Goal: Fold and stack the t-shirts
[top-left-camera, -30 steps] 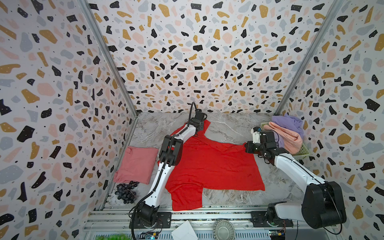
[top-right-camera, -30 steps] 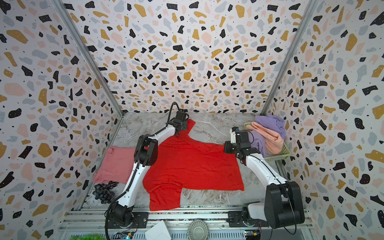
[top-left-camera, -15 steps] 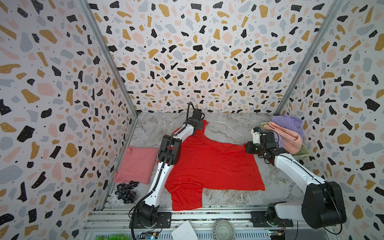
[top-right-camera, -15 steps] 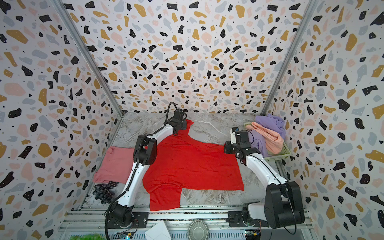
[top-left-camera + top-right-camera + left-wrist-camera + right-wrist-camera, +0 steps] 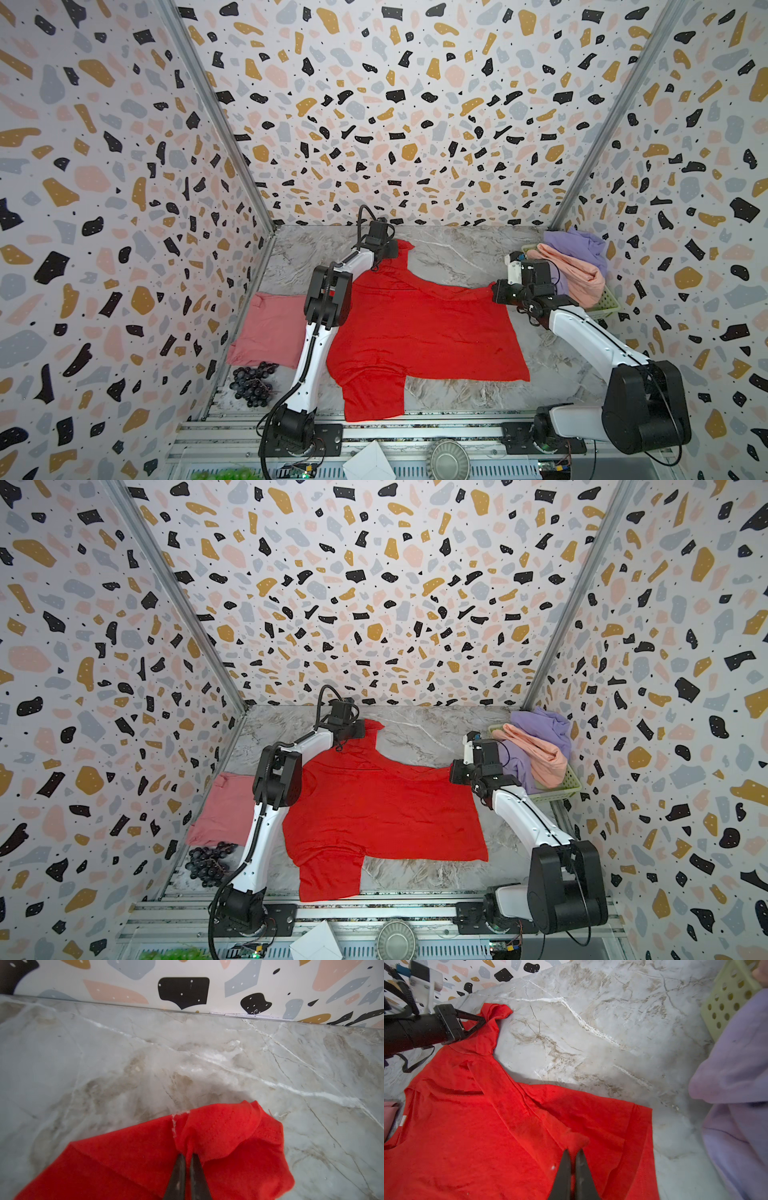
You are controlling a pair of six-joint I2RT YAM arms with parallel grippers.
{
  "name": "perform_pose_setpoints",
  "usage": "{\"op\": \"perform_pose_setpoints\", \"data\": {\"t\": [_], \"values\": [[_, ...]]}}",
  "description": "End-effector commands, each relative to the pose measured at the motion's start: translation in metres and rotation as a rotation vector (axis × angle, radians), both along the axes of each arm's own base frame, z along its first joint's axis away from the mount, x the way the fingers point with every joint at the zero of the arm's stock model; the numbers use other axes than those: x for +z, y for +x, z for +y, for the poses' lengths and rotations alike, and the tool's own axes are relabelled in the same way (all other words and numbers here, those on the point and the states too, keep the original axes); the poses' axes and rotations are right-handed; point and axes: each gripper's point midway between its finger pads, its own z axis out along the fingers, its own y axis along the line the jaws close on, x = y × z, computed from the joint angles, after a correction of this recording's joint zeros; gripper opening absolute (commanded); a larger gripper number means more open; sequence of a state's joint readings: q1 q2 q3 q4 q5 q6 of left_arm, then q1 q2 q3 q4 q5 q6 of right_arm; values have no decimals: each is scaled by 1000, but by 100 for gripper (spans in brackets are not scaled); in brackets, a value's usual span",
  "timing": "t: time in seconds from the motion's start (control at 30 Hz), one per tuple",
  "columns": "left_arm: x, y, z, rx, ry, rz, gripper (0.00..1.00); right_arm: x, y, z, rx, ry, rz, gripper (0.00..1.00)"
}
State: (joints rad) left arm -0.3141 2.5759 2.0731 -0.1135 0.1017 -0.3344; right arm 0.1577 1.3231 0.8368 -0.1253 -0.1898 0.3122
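Jaws closed tight on both arms, each on red cloth: left gripper (image 5: 188, 1154) nipping the sleeve end of the red t-shirt (image 5: 419, 332) near the back of the table (image 5: 457, 249), right gripper (image 5: 573, 1150) nipping a raised pucker just inside the hem's far corner, on the basket side. Otherwise lies spread flat across the middle of the marble top, other sleeve pointing at the front rail. Looks light, thin and limp: likely to sag between two holds, wrinkle, and slide easily on the smooth top. Best taken at sleeve ends, seams and hem corners, both layers together, kept taut between the grips. By the left wall, folded: pink t-shirt (image 5: 270, 328). Heaped unfolded over the basket (image 5: 604, 305): lavender t-shirt (image 5: 575, 245) and peach t-shirt (image 5: 573, 276). Just in front of the pink one: grapes (image 5: 251, 384).
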Motion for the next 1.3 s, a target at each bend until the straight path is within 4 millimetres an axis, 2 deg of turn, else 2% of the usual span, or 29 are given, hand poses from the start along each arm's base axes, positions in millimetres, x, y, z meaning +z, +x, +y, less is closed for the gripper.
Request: {"op": "perform_pose_setpoints", "data": {"t": [0.0,0.2,0.4,0.53,0.77,1.03,1.27], "values": [[4,-9,2,-24,-65,36,0,19,11,-2,-6,3,-56,0],[14,-7,1,-52,-164,29,0,15,12,-5,-14,13,-50,0],[41,-3,5,-67,-210,-7,0,14,17,-7,-24,24,-56,0],[67,0,15,-64,-227,-44,0,20,26,-14,-41,26,-79,0],[115,-3,40,-44,-222,-109,0,42,51,-32,-81,31,-151,0],[170,-18,64,-18,-123,-165,0,67,77,-48,-122,37,-230,0],[212,-40,93,32,-42,-214,0,77,99,-63,-159,53,-271,0]]}}
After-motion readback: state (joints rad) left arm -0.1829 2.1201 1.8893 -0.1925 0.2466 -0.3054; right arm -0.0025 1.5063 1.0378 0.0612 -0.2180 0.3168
